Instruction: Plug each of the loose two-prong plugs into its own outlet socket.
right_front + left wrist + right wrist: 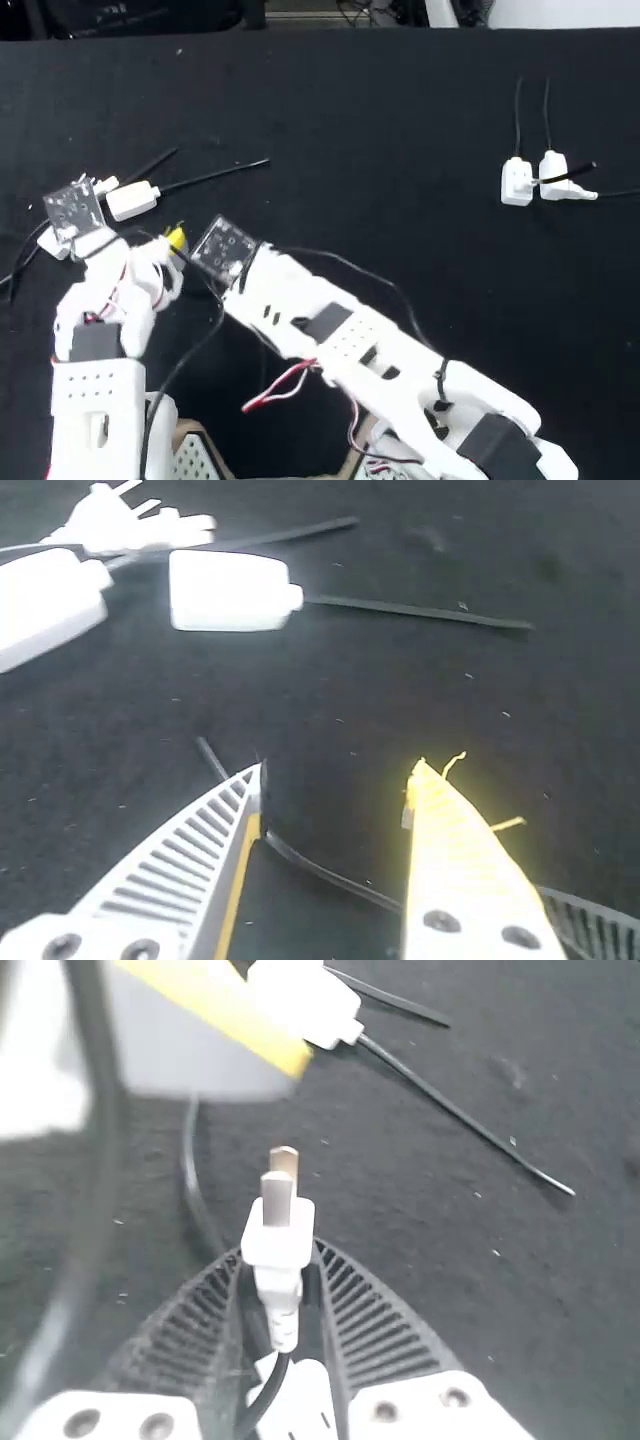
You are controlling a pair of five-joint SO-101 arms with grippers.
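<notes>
The left tool (335, 780) stands wide and empty near the white outlet socket (230, 590), crowding the right tool (278, 1260), which pinches a two-prong plug (275, 1235), prongs forward. So close, the two may collide, or the plug may twist and miss its slots.

Your left arm (95, 395) and right arm (370, 355) both wear white printed shells with black motor blocks (95, 340) set in. Each wrist carries a dark square plate (226, 247) dotted with small holes. A red-and-white wire pair (283, 385) loops out beneath the right arm. The left arm's fingers (175, 870): one white and ribbed with a yellow edge, one wrapped in yellow tape (455, 865) fraying at the tip. The right arm's fingers (375, 1325) are dark and ribbed, on white bases with screws (452, 1397).
</notes>
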